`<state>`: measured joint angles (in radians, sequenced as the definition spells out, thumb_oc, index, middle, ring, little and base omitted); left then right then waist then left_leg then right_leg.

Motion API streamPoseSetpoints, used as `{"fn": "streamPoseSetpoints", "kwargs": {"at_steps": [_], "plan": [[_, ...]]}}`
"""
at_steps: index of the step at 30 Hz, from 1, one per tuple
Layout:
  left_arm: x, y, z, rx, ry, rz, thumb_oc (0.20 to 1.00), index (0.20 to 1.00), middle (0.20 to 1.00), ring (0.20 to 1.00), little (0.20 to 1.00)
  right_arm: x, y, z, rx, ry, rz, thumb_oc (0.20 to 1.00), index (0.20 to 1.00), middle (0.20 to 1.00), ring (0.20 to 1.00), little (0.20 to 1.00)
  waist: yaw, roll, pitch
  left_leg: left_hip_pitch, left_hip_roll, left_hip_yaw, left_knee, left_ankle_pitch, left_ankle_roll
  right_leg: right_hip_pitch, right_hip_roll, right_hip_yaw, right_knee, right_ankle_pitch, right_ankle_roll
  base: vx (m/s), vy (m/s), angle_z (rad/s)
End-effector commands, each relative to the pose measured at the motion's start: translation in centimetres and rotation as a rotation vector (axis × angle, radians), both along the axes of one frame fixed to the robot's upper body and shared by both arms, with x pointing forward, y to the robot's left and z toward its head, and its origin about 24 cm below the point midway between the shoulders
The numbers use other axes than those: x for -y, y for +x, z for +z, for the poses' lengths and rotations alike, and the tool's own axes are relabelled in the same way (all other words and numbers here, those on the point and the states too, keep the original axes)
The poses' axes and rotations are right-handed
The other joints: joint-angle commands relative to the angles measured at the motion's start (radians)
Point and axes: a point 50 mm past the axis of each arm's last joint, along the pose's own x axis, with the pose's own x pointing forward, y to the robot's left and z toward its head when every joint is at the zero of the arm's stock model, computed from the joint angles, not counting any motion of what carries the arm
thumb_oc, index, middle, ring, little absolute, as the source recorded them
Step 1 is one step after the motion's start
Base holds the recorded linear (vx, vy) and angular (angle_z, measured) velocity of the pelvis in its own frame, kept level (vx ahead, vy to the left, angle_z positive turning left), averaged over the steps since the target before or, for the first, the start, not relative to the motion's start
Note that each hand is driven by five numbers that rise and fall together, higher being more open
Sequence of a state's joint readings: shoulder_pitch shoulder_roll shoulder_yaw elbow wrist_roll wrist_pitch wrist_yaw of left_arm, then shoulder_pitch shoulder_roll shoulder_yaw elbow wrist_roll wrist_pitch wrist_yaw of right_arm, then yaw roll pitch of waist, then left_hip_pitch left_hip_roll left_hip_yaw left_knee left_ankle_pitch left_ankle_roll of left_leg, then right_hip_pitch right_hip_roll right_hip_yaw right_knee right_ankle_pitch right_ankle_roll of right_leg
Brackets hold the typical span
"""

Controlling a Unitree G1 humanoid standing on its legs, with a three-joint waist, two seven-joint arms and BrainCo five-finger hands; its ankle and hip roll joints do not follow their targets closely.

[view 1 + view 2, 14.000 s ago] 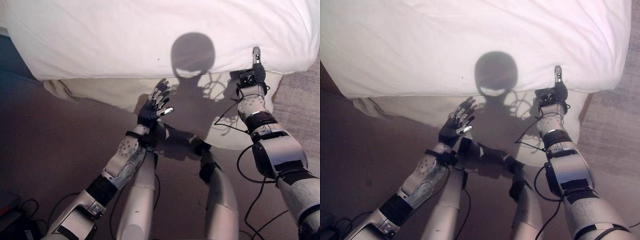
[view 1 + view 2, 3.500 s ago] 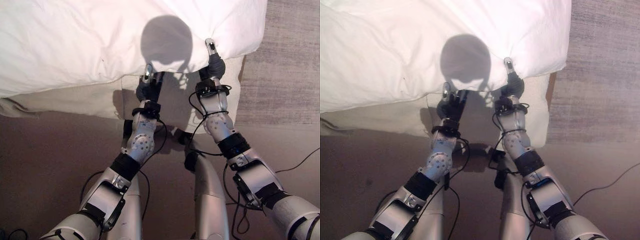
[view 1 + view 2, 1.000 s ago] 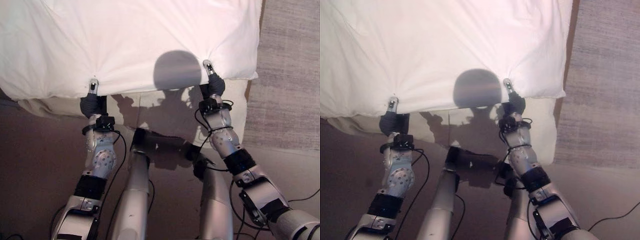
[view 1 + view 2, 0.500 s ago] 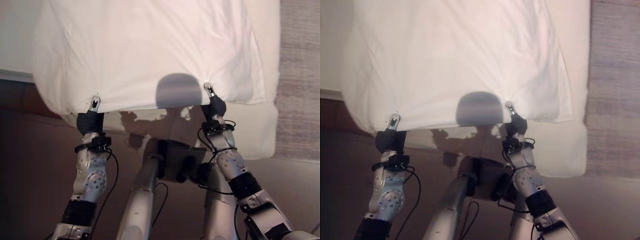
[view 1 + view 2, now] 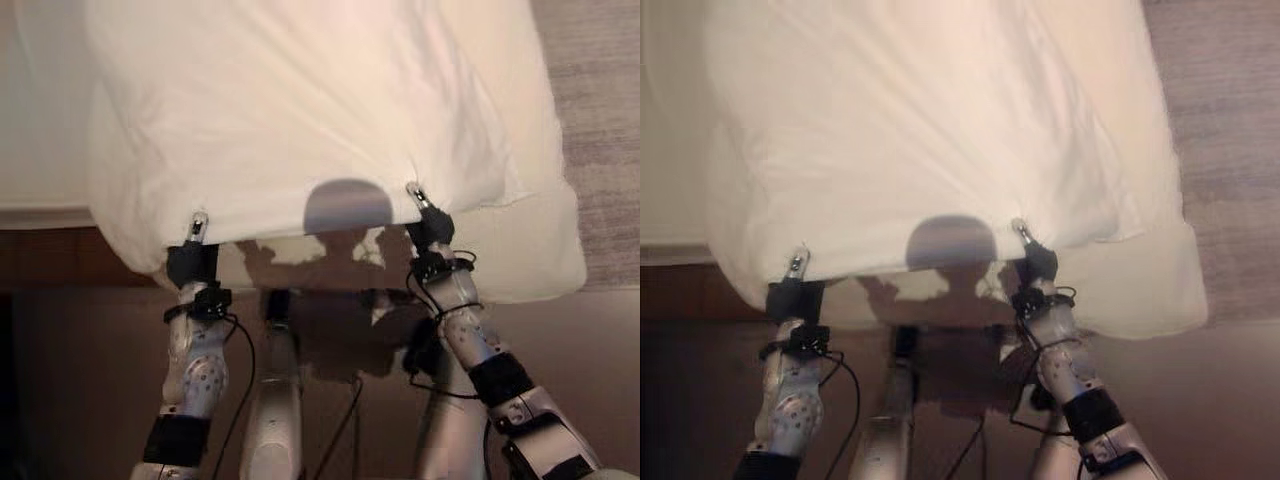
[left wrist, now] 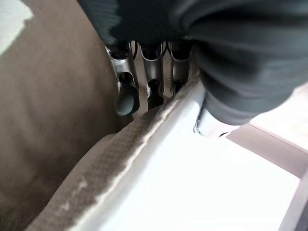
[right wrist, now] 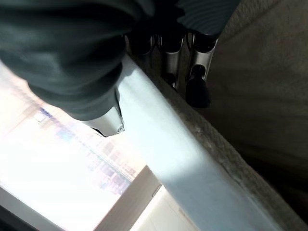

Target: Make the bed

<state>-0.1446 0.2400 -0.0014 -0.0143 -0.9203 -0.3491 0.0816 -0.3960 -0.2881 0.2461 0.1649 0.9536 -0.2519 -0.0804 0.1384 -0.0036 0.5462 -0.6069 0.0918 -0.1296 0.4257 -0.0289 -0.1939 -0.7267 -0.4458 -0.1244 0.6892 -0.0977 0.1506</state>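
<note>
The robot's left hand (image 5: 190,262) and right hand (image 5: 428,226) each pinch the near hem of a white duvet (image 5: 310,110) spread over the bed (image 5: 545,255); soft, light and prone to sagging, it seems best gripped at the hem, hands well apart.

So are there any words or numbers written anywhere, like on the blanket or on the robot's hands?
None: no words, numbers, labels or signs can be read.
White duvet: plain cloth, no print or tag in sight.
Mattress beneath it: plain too.
Left hand and right hand, each pinching the duvet's near edge: dark covers and silver fingers, nothing written that can be made out.
</note>
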Motion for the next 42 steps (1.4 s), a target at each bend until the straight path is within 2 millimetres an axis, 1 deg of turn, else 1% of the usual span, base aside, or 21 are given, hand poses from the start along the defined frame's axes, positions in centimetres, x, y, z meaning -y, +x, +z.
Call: {"fn": "streamPoseSetpoints", "kwargs": {"at_steps": [1,6,7,8,9,12,14,16,19,20,21,22,24,25,27,30,36,39,40,41,42], "plan": [[-7.2,-4.2,3.3,0.171,0.050,0.295,0.200,0.200,0.200,0.200,0.200,11.4,-3.8,1.3,0.098,-0.001,-0.447,0.200,0.200,0.200,0.200,0.200,-0.049,0.027,-0.026,0.003,-0.088,-0.055,-0.035,-0.038,0.098,0.083,-0.081,0.050,-0.271,0.199,0.047,-0.20,0.479,0.33],[-6.9,-4.2,2.4,0.118,0.091,0.260,0.200,0.200,0.200,0.200,0.200,11.9,-4.7,-0.2,0.049,0.007,-0.468,0.200,0.200,0.200,0.200,0.200,-0.075,0.053,-0.026,0.003,-0.159,-0.046,0.049,-0.087,0.127,0.156,-0.129,0.082,-0.278,0.192,0.045,-0.08,0.403,0.49],[-7.3,-4.7,2.1,0.090,0.125,0.262,0.200,0.200,0.200,0.200,0.200,11.5,-5.2,-1.3,0.029,0.039,-0.465,0.200,0.200,0.200,0.200,0.200,-0.069,0.044,-0.026,-0.044,-0.199,-0.007,0.113,-0.062,0.167,0.145,-0.036,0.018,-0.055,0.064,0.006,-0.16,0.369,0.11],[-7.3,-4.7,2.1,0.090,0.127,0.262,0.200,0.200,0.200,0.200,0.200,11.5,-5.2,-1.3,0.029,0.041,-0.463,0.200,0.200,0.200,0.200,0.200,-0.070,0.041,-0.026,-0.046,-0.198,-0.007,0.121,-0.068,0.165,0.140,-0.036,0.019,-0.043,0.054,0.004,-0.22,0.507,-0.12],[-7.5,-5.0,2.2,0.087,0.144,0.268,0.200,0.200,0.200,0.200,0.200,11.1,-4.9,-1.1,0.038,0.045,-0.445,0.200,0.200,0.200,0.200,0.200,-0.051,0.040,-0.026,-0.046,-0.198,0.029,0.112,-0.063,0.179,0.129,-0.014,-0.053,0.024,0.033,-0.005,-0.12,0.261,-0.25],[-7.7,-5.6,2.1,0.095,0.127,0.297,0.200,0.200,0.200,0.200,0.200,9.2,-3.7,-1.6,0.031,0.069,-0.357,0.200,0.200,0.200,0.200,0.200,0.013,0.019,-0.026,0.018,-0.201,0.133,0.045,-0.051,0.209,0.136,0.118,-0.246,0.130,-0.078,-0.049,-0.10,0.340,-0.39],[-7.3,-5.8,1.9,0.111,0.096,0.292,0.200,0.200,0.200,0.200,0.200,9.1,-3.8,-2.2,0.007,0.047,-0.340,0.200,0.200,0.200,0.200,0.200,0.023,0.016,-0.026,0.033,-0.211,0.143,0.047,-0.056,0.189,0.171,0.173,-0.228,0.016,-0.102,-0.080,-0.08,0.100,-0.78],[-6.9,-6.4,1.5,0.108,0.089,0.284,0.200,0.200,0.200,0.200,0.200,9.2,-3.4,-1.7,0.021,0.017,-0.326,0.200,0.200,0.200,0.200,0.200,0.048,0.066,-0.026,-0.007,-0.174,0.117,0.142,-0.045,0.139,0.144,0.242,-0.205,0.006,-0.160,-0.153,-0.06,0.041,-0.89],[-6.7,-6.4,1.5,0.107,0.089,0.291,0.200,0.200,0.200,0.200,0.200,8.5,-2.4,-0.6,0.043,-0.019,-0.302,0.200,0.200,0.200,0.200,0.200,0.087,0.071,-0.026,-0.050,-0.184,0.032,0.237,-0.081,0.144,0.120,0.246,-0.168,0.017,-0.155,-0.156,-0.08,0.019,-0.60],[-6.9,-6.4,1.4,0.103,0.080,0.305,0.200,0.200,0.200,0.200,0.200,9.0,-2.6,-0.7,0.037,-0.023,-0.320,0.200,0.200,0.200,0.200,0.200,0.068,0.078,-0.026,-0.037,-0.143,0.035,0.227,-0.092,0.149,0.111,0.229,-0.177,0.025,-0.145,-0.151,-0.13,0.042,-0.56],[-7.3,-6.6,1.2,0.090,0.073,0.324,0.200,0.200,0.200,0.200,0.200,9.6,-2.9,-0.9,0.030,-0.027,-0.341,0.200,0.200,0.200,0.200,0.200,0.051,0.078,-0.026,-0.016,-0.062,0.049,0.196,-0.069,0.149,0.104,0.199,-0.184,0.029,-0.130,-0.138,-0.10,0.181,-0.07],[-7.3,-6.7,1.0,0.082,0.068,0.325,0.200,0.200,0.200,0.200,0.200,9.8,-2.9,-1.1,0.014,-0.031,-0.350,0.200,0.200,0.200,0.200,0.200,0.043,0.082,-0.026,0.016,-0.012,0.038,0.136,-0.039,0.141,0.103,0.176,-0.178,0.021,-0.113,-0.122,-0.08,0.273,0.49],[-7.3,-6.8,0.8,0.070,0.076,0.327,0.200,0.200,0.200,0.200,0.200,9.7,-2.9,-1.2,0.004,-0.034,-0.349,0.200,0.200,0.200,0.200,0.200,0.043,0.086,-0.026,0.061,-0.003,0.017,0.040,-0.009,0.136,0.116,0.161,-0.169,-0.004,-0.093,-0.105,-0.07,0.219,0.94],[-7.4,-6.8,0.7,0.050,0.110,0.338,0.200,0.200,0.200,0.200,0.200,9.6,-3.0,-1.3,-0.002,-0.061,-0.343,0.200,0.200,0.200,0.200,0.200,0.043,0.083,-0.026,0.090,-0.005,-0.034,-0.056,0.030,0.107,0.130,0.128,-0.150,-0.046,-0.055,-0.080,-0.12,0.271,0.57],[-7.6,-6.9,0.1,0.020,0.117,0.334,0.200,0.200,0.200,0.200,0.200,10.3,-3.4,-1.7,-0.025,-0.080,-0.365,0.200,0.200,0.200,0.200,0.200,0.028,0.083,-0.026,0.174,0.006,-0.037,-0.206,0.053,0.098,0.141,0.086,-0.149,-0.067,-0.010,-0.052,-0.18,0.317,0.28],[-7.1,-6.4,-0.6,-0.019,0.159,0.282,0.200,0.200,0.200,0.200,0.200,11.8,-4.9,-1.9,-0.029,-0.154,-0.418,0.200,0.200,0.200,0.200,0.200,0.010,0.082,-0.026,0.093,-0.084,-0.023,-0.115,0.014,0.109,0.148,-0.036,-0.146,-0.152,0.094,-0.006,-0.23,0.361,0.39],[-7.7,-6.4,-1.1,-0.061,0.215,0.276,0.200,0.200,0.200,0.200,0.200,12.3,-5.9,-2.6,-0.046,-0.167,-0.419,0.200,0.200,0.200,0.200,0.200,-0.013,0.092,-0.026,0.084,-0.166,0.016,-0.006,-0.050,0.146,0.232,-0.125,-0.115,-0.233,0.153,0.023,-0.06,0.285,0.18],[-8.5,-6.7,-0.6,-0.056,0.244,0.303,0.200,0.200,0.200,0.200,0.200,11.0,-5.4,-2.8,-0.043,-0.154,-0.368,0.200,0.200,0.200,0.200,0.200,0.002,0.084,-0.026,0.074,-0.163,0.076,0.044,-0.061,0.172,0.220,-0.098,-0.186,-0.082,0.094,0.014,-0.08,0.250,0.10],[-8.5,-6.7,-0.5,-0.051,0.245,0.302,0.200,0.200,0.200,0.200,0.200,10.6,-5.3,-2.9,-0.044,-0.146,-0.346,0.200,0.200,0.200,0.200,0.200,0.001,0.083,-0.026,0.067,-0.166,0.088,0.043,-0.052,0.183,0.211,-0.047,-0.188,-0.028,0.057,0.005,-0.15,0.231,-0.32],[-8.6,-6.8,-0.5,-0.048,0.243,0.307,0.200,0.200,0.200,0.200,0.200,10.2,-5.3,-3.4,-0.055,-0.139,-0.324,0.200,0.200,0.200,0.200,0.200,-0.002,0.073,-0.027,0.069,-0.169,0.107,0.035,-0.047,0.186,0.182,0.046,-0.174,0.025,0.008,-0.008,-0.08,0.259,-0.61],[-8.8,-7.5,-0.4,-0.021,0.213,0.351,0.200,0.200,0.200,0.200,0.200,10.7,-5.6,-3.9,-0.066,-0.160,-0.324,0.200,0.200,0.200,0.200,0.200,0.017,0.064,-0.027,0.133,-0.182,0.110,0.019,-0.052,0.167,0.221,0.099,-0.190,-0.050,-0.026,-0.060,-0.02,0.189,-0.77]]}}
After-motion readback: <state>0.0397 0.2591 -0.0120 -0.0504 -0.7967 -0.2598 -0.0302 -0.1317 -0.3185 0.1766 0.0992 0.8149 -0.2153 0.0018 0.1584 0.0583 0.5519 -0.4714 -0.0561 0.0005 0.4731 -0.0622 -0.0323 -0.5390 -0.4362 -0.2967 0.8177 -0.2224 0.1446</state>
